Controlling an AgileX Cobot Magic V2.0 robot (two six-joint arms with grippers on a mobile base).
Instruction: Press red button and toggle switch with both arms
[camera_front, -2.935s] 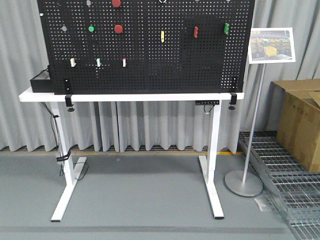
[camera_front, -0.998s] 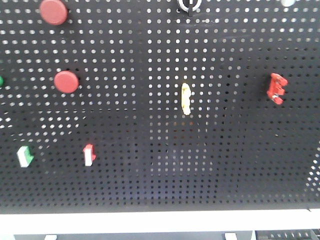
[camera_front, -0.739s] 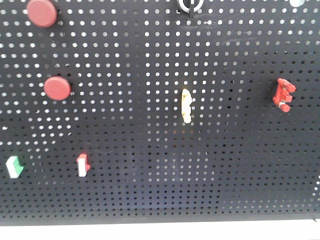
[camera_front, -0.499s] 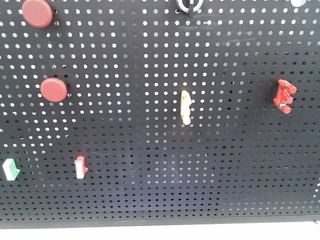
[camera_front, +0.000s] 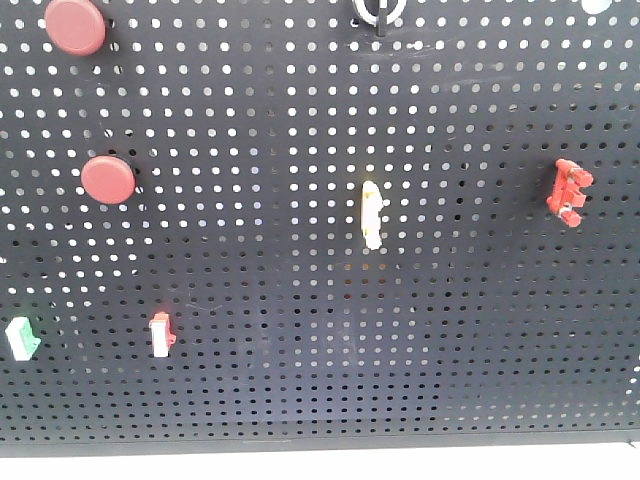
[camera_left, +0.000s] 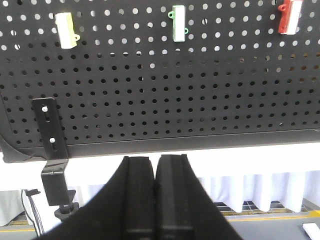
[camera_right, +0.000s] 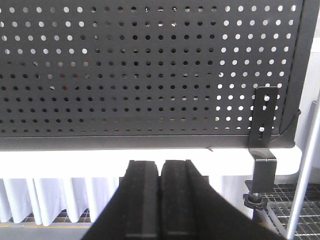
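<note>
Red button (camera_front: 107, 180), toggle switch (camera_front: 378, 10) untouched; left tool (camera_left: 156, 166), right tool (camera_right: 160, 168) closed.

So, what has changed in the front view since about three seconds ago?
The view came much closer to the pegboard: table legs, floor and sign stand left the frame. In the last second the upper red button and lower red button stayed in place; the toggle switch stayed at the top edge.

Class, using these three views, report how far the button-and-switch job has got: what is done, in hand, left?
Done: nothing shows. In hand: left gripper and right gripper, both shut, point at the pegboard's lower edge, touching nothing. Left: press a red button and flip the toggle switch.
</note>
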